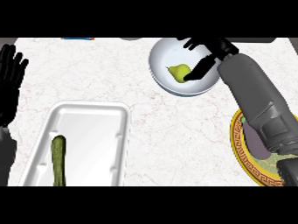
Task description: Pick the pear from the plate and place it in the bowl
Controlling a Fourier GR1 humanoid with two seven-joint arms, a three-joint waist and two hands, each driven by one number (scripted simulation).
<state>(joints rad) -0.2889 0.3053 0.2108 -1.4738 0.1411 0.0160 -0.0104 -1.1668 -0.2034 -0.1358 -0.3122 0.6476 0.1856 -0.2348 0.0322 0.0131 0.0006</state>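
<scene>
Over the white bowl (170, 85), right hand (206, 50) spread open, fingertip touching pear (179, 72), left hand (3, 85) resting open.

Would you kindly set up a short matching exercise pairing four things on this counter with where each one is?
Things:
1. pear
2. cucumber
3. left hand
4. patterned plate

Places:
A. under the right forearm, at the view's right edge
B. in the white bowl, under the right hand
C. in the white tray
D. open, fingers up, at the view's left edge

Pairs: 1-B, 2-C, 3-D, 4-A
</scene>
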